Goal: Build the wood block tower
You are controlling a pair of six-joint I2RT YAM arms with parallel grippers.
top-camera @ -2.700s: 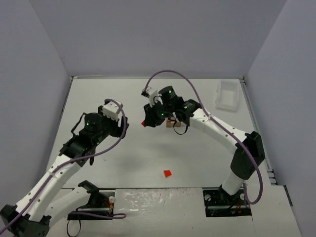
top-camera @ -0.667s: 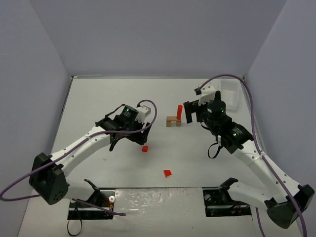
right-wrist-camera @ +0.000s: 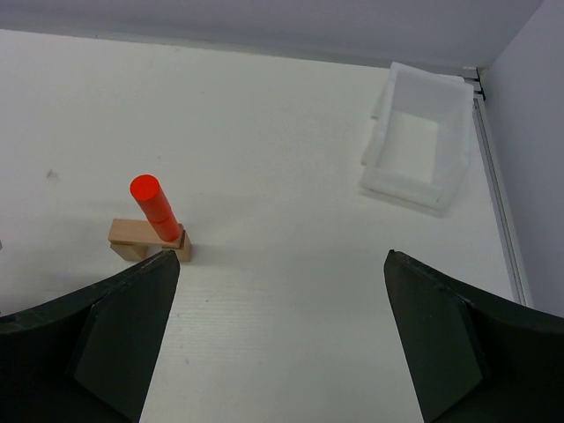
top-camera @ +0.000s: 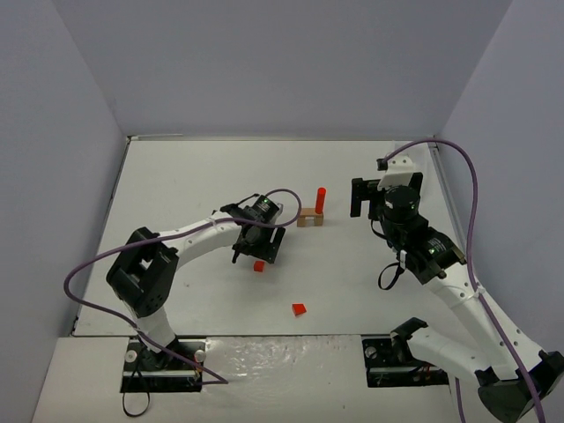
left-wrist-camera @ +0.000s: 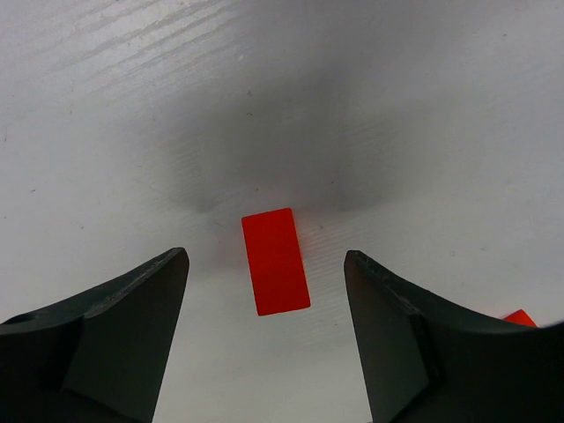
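The left gripper points down at the table with its jaws partly open and nothing in them. A flat red block lies on the table in the gap between the two fingers, about midway and clear of both. It lies lengthwise along the gap, slightly askew. A red wedge sits apart from this gripper, nearer the arm bases and to its right. In the left wrist view only a corner of it shows, past the right finger at the lower edge.

The tower itself is a tan block with a red cylinder standing on one end. It is just beyond the left gripper and to its right, not touching it.

The right gripper is raised over the table with its jaws spread wide — empty, with only bare table between the fingers. From its wrist view the tan block and cylinder are ahead and to the left, well clear of the left finger. The cylinder is on the end of the tan block nearer the gripper's centre line. The white tray lies ahead and to the right, close to the far wall, open side up. In the top view this gripper is to the right of the tower, well apart from it, and the tray is partly hidden behind the wrist.
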